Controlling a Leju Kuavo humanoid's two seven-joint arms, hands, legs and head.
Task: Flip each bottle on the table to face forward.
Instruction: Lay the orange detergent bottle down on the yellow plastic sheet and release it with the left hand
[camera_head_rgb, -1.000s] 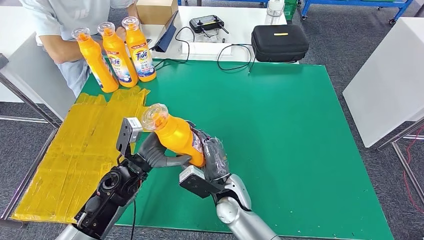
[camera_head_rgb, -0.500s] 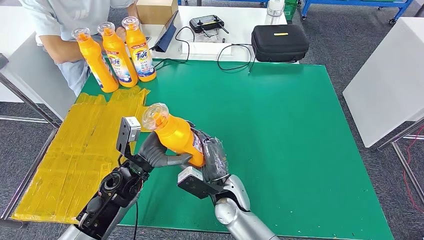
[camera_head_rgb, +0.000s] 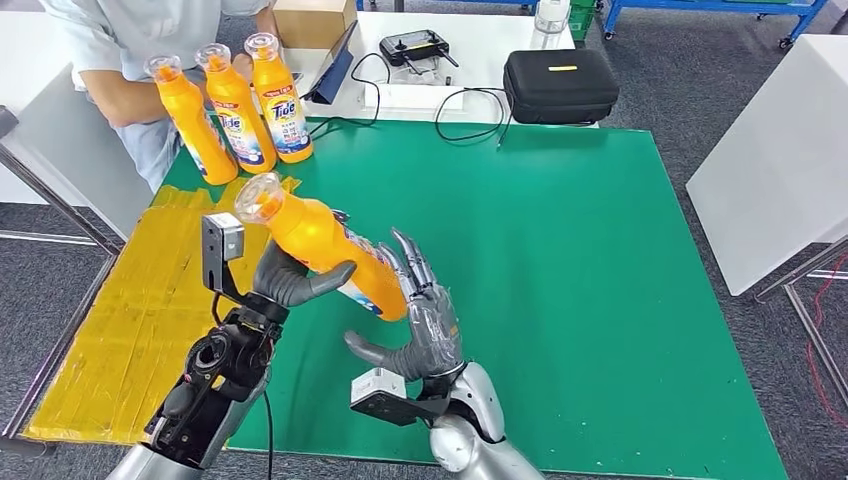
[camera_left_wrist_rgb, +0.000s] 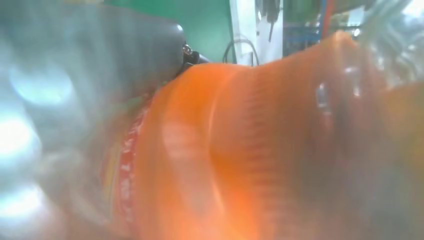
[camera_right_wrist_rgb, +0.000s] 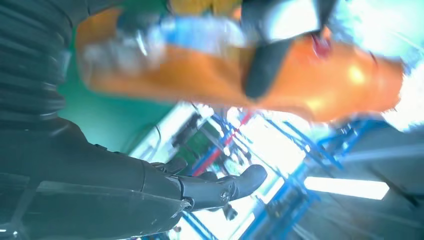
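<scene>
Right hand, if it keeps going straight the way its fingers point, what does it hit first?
Probably the orange bottle that the left hand holds: the right hand lies open just beneath its lower end, though depth is unclear.

- The held bottle (camera_head_rgb: 325, 245) is glossy orange plastic with a clear cap.
- The table (camera_head_rgb: 600, 260) has a matt green top.
- Crinkled, shiny yellow tape (camera_head_rgb: 150, 310) covers its left edge.
- The case (camera_head_rgb: 558, 86) looks like black fabric.

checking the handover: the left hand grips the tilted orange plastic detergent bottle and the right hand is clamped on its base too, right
Not quite. The left hand does grip the tilted orange plastic detergent bottle, but the right hand is not clamped on its base. In the head view its fingers are spread apart beside the bottle's lower end; I cannot tell whether they touch it.
</scene>
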